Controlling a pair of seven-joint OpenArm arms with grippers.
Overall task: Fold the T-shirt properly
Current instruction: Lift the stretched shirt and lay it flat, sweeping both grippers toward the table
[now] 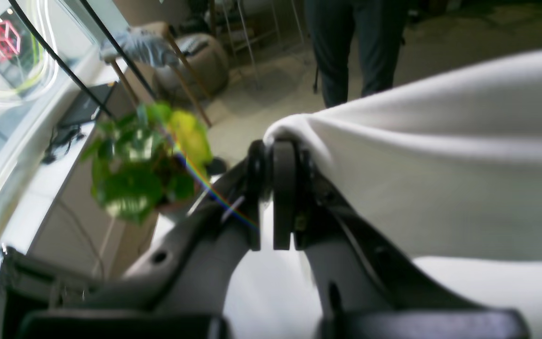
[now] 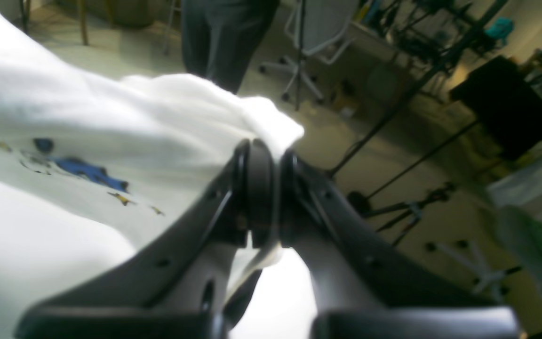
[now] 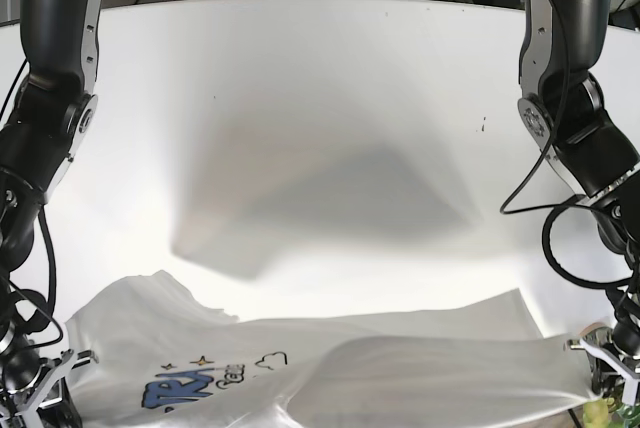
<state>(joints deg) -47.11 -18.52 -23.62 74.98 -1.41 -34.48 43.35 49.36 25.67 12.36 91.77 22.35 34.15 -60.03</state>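
A white T-shirt (image 3: 400,373) with a blue and yellow print (image 3: 175,393) hangs stretched along the near edge of the white table (image 3: 320,78). My left gripper (image 1: 275,157) is shut on a bunched white corner of the T-shirt (image 1: 440,165); in the base view it sits at the lower right (image 3: 597,360). My right gripper (image 2: 265,157) is shut on another bunched edge of the T-shirt (image 2: 87,122), close to the print (image 2: 87,172), and appears at the lower left (image 3: 55,383) of the base view. Both pinch points are held up off the table.
The lifted cloth casts a broad grey shadow (image 3: 330,198) on the table's middle. Beyond the table stand a person's dark legs (image 1: 346,47), a green potted plant (image 1: 144,160) and an office chair (image 2: 318,28). Both arm columns (image 3: 560,48) rise at the table's sides.
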